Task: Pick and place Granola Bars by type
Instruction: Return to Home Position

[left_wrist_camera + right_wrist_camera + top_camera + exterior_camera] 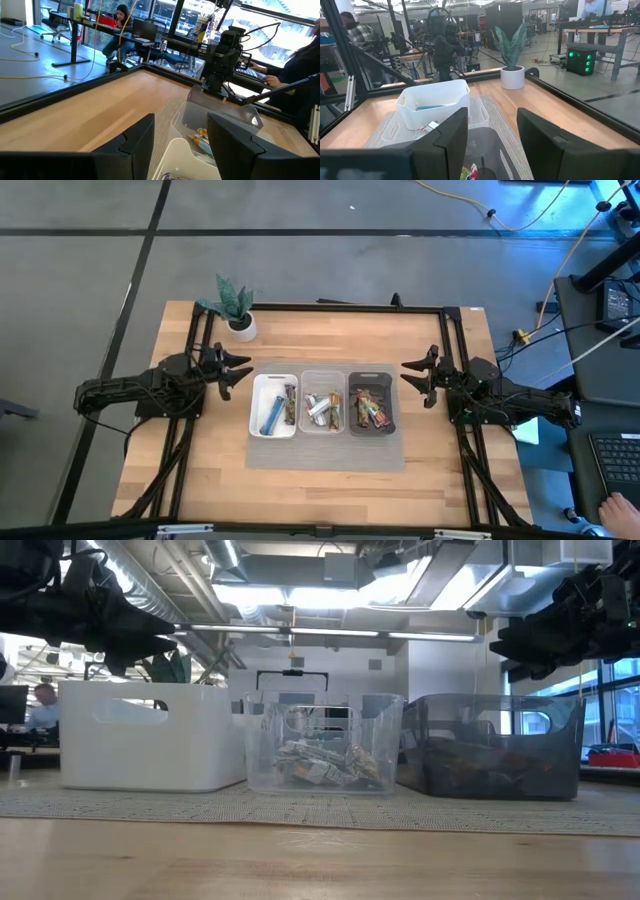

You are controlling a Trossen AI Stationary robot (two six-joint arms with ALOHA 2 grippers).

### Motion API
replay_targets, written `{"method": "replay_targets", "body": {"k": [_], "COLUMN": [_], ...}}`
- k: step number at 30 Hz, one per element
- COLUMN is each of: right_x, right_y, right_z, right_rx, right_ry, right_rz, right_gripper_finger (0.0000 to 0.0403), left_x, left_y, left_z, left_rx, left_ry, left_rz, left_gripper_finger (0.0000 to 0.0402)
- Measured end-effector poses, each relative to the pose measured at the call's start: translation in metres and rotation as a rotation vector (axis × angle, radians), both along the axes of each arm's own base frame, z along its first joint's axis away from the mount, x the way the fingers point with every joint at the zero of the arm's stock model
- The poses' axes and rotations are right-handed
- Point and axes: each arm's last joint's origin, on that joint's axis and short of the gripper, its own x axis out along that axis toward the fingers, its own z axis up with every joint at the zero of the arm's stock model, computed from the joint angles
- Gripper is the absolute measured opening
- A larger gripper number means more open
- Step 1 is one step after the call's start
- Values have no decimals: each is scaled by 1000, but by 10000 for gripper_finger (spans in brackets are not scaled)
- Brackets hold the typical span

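Granola bars lie in three trays side by side on a grey mat. A blue bar (pixel 271 418) and a brown one (pixel 290 404) lie in the white tray (pixel 256 405). Silver-white bars (pixel 320 411) and a brown-green-orange one lie in the clear tray (pixel 303 380). Brown-green-red bars (pixel 368 408) lie in the dark tray (pixel 391 405). My left gripper (pixel 240 372) hovers open just left of the white tray, above the table. My right gripper (pixel 410 375) hovers open just right of the dark tray. Both hold nothing.
A potted plant (pixel 235 310) stands near the table's far edge, behind the left gripper. The grey mat (pixel 325 452) lies under the trays. A black frame (pixel 350 308) rims the table. Bare wood lies toward the near edge. People sit at desks in the room beyond.
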Motion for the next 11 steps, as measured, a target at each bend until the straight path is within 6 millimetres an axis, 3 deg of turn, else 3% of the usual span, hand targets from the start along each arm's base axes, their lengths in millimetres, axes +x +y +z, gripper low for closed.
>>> {"method": "replay_targets", "body": {"k": [11], "right_x": [0], "right_y": [0], "right_z": [0], "right_rx": [0], "right_ry": [0], "right_rz": [0], "right_gripper_finger": [174], "left_x": [0], "left_y": [0], "left_z": [0], "left_rx": [0], "left_ry": [0], "left_rz": [0], "left_gripper_finger": [172]}}
